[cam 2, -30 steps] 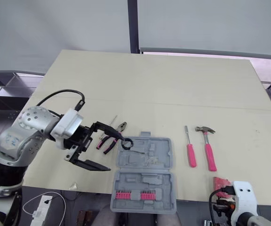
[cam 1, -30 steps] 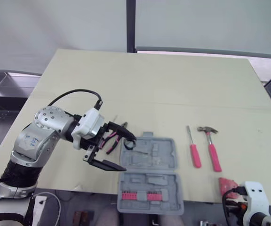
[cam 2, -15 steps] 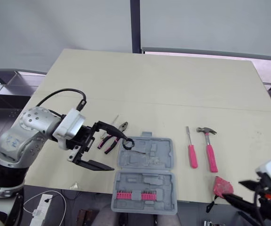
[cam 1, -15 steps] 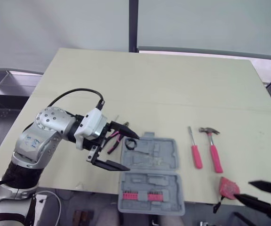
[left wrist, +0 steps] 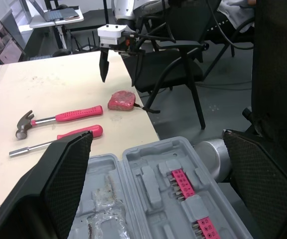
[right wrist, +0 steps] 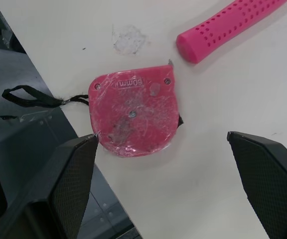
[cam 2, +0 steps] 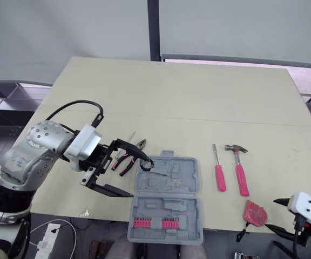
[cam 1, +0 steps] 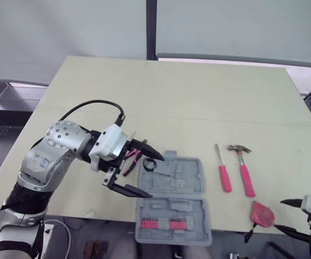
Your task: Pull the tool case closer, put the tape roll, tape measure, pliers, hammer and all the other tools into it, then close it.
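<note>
Left gripper (cam 1: 151, 177) spread wide at tool case (cam 1: 180, 181) left edge; tape roll (cam 1: 149, 165) probably resting on the case. Right gripper (right wrist: 168, 189) spread wide over tape measure (right wrist: 136, 114) at desk (cam 1: 171, 102) edge.

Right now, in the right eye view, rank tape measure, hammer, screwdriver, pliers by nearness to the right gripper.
1. Tape measure, far right, just left of the right gripper.
2. Hammer, just beyond it.
3. Screwdriver, left of hammer.
4. Pliers, far left.
</note>
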`<action>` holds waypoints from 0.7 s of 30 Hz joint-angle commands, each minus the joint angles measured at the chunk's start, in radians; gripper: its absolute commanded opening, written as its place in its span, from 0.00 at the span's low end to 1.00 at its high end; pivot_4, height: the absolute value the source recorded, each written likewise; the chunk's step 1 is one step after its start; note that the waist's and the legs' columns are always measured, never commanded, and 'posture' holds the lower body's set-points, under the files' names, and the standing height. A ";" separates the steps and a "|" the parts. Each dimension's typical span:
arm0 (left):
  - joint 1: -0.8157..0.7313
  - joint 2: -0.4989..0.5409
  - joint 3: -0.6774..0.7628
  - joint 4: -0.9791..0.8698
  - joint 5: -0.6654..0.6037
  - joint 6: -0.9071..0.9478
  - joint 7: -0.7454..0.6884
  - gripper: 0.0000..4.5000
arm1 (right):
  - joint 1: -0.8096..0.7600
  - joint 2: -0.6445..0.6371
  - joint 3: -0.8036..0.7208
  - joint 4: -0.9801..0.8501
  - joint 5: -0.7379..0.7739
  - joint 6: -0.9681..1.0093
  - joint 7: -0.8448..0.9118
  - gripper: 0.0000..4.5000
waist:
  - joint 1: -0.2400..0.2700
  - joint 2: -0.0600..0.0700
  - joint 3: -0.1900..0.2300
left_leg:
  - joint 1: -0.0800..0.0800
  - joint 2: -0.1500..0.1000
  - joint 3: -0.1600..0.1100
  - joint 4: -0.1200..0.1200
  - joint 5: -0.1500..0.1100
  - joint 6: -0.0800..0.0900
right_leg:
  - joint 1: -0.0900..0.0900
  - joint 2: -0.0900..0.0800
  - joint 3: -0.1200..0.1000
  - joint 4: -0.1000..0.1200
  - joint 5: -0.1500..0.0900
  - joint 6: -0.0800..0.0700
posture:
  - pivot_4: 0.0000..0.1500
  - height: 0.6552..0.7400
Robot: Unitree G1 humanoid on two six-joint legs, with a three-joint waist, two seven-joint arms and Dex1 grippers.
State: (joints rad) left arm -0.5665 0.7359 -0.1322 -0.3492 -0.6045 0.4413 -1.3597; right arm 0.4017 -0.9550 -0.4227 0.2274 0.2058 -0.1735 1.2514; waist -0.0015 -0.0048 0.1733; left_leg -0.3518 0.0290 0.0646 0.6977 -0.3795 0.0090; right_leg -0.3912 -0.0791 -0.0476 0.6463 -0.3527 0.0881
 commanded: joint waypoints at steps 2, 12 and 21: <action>-0.029 -0.015 -0.009 -0.019 0.020 -0.037 -0.003 1.00 | -0.025 0.010 0.032 0.045 -0.008 -0.058 -0.013 0.98 | 0.000 0.000 0.000 | 0.000 0.000 0.000 0.000 0.000 0.000 | 0.000 0.000 0.000 0.000 0.000 0.000 | 1.00 1.00; -0.022 -0.011 -0.005 0.002 0.033 -0.059 -0.018 1.00 | -0.025 0.017 0.070 0.019 0.004 -0.043 -0.020 0.98 | 0.001 0.000 0.000 | 0.000 0.000 0.000 0.000 0.000 0.000 | 0.000 0.000 0.000 0.000 0.000 0.000 | 1.00 1.00; -0.023 -0.012 -0.006 0.037 0.061 -0.088 -0.034 1.00 | -0.015 0.038 0.089 -0.012 0.005 -0.020 -0.052 0.98 | 0.001 0.000 0.000 | 0.000 0.000 0.000 0.001 0.000 0.000 | 0.000 0.000 -0.001 0.000 0.000 0.000 | 1.00 1.00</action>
State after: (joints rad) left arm -0.5831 0.7200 -0.1410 -0.3050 -0.5454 0.3665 -1.3899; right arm 0.3800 -0.9229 -0.3249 0.2328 0.1988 -0.1958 1.2156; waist -0.0007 -0.0044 0.1731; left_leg -0.3519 0.0290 0.0643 0.6983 -0.3795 0.0090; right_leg -0.3909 -0.0794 -0.0482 0.6466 -0.3527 0.0880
